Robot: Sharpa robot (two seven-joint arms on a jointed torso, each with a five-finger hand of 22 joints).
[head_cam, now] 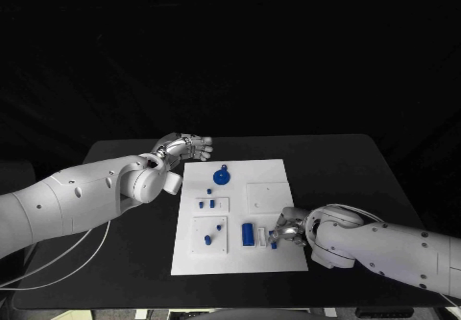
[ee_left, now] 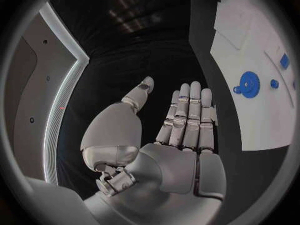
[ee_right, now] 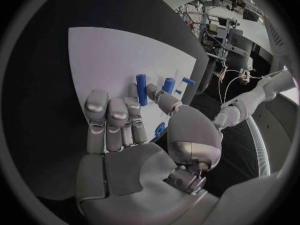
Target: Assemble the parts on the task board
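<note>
While the left hand (head_cam: 184,147) hangs flat and empty off the task board's (head_cam: 264,263) far left corner, the right hand (head_cam: 291,229), fingers closed, holding a small blue peg, sits just beside the blue cylinder (head_cam: 248,233), lying lengthwise front-to-back, so right's nearer.

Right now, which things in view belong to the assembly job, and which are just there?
Job:
task board
blue gear
blue cylinder
small blue pegs
right hand, over the board's near right part
left hand, holding nothing, off the board

Just there:
black table
white cable
</note>
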